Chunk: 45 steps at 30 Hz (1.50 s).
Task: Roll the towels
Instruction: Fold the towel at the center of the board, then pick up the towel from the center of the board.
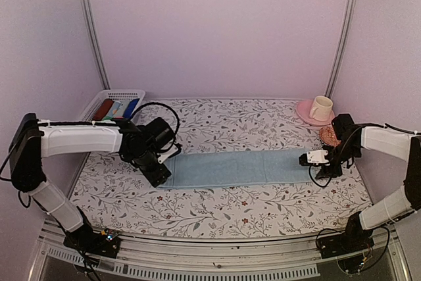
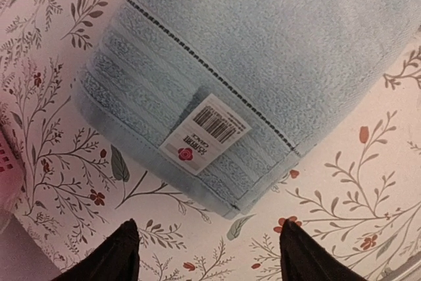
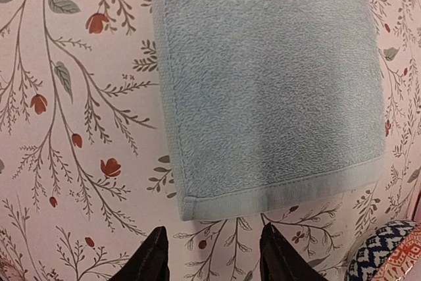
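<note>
Your white basket (image 1: pixel 122 93) at 10 o'clock holds red, teal and dark blue rolls (image 1: pixel 117 108). The pink plate (image 1: pixel 302 109) at 2 o'clock carries a cream mug (image 1: pixel 321 107). The pale blue towel (image 1: pixel 237 167) lies flat at centre. The left gripper (image 2: pixel 207 241) and right gripper (image 3: pixel 212 245) stand parted and empty, one at each end. A patterned object (image 3: pixel 385 251) is cut off.
</note>
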Each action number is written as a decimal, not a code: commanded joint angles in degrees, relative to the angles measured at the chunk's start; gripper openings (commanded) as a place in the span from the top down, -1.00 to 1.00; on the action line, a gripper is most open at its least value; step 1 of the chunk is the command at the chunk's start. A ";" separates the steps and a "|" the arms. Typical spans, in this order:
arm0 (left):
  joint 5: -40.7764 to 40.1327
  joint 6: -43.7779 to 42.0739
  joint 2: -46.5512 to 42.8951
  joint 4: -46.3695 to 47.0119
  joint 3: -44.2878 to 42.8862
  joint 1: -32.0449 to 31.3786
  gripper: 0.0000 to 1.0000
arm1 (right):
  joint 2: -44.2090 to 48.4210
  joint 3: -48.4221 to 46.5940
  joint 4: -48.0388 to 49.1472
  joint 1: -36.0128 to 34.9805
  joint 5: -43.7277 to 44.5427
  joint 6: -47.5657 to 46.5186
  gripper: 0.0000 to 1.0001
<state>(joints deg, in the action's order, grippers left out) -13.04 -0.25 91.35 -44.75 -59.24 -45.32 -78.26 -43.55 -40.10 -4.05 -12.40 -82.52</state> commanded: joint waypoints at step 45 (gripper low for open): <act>-18.16 4.82 4.53 32.23 9.78 -2.55 1.00 | -25.98 -23.45 0.75 1.77 -3.28 48.14 0.87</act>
<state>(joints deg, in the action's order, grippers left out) -28.60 3.73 95.00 -13.85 -48.49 -46.85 -103.31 -66.78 -38.85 -2.55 -13.82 -34.61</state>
